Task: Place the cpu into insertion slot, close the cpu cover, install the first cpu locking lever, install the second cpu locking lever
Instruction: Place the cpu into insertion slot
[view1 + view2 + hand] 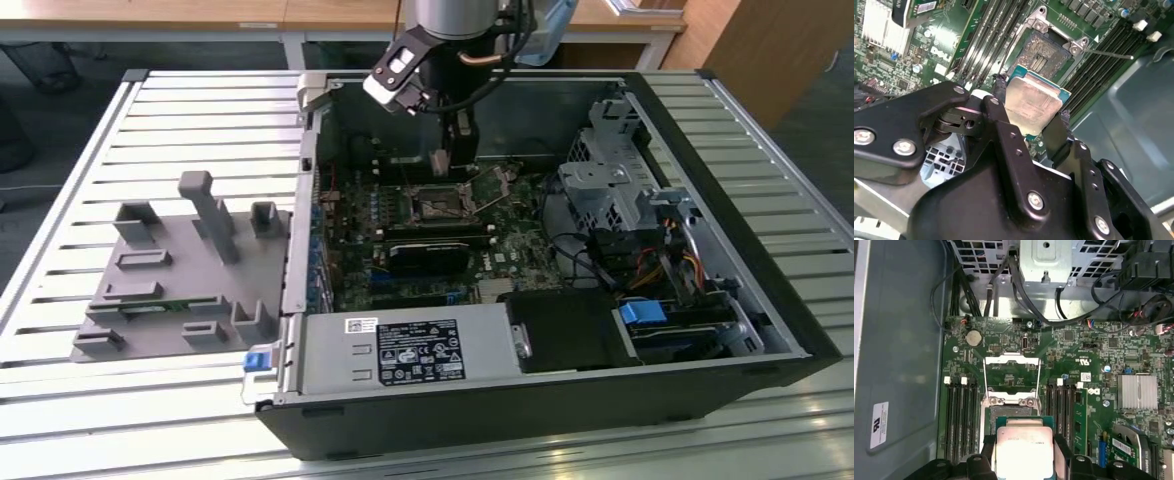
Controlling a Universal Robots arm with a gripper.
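We see the gripper (1030, 114) clamped on the cpu (1034, 100), a finger on each of two opposite edges (metal face towards both wrist cameras). It holds the chip just short of the insertion slot (1046, 50), above the board. The cpu cover (1013, 359) stands swung open on the slot's side away from the cpu. The slot sits inside the computer case (561, 410).
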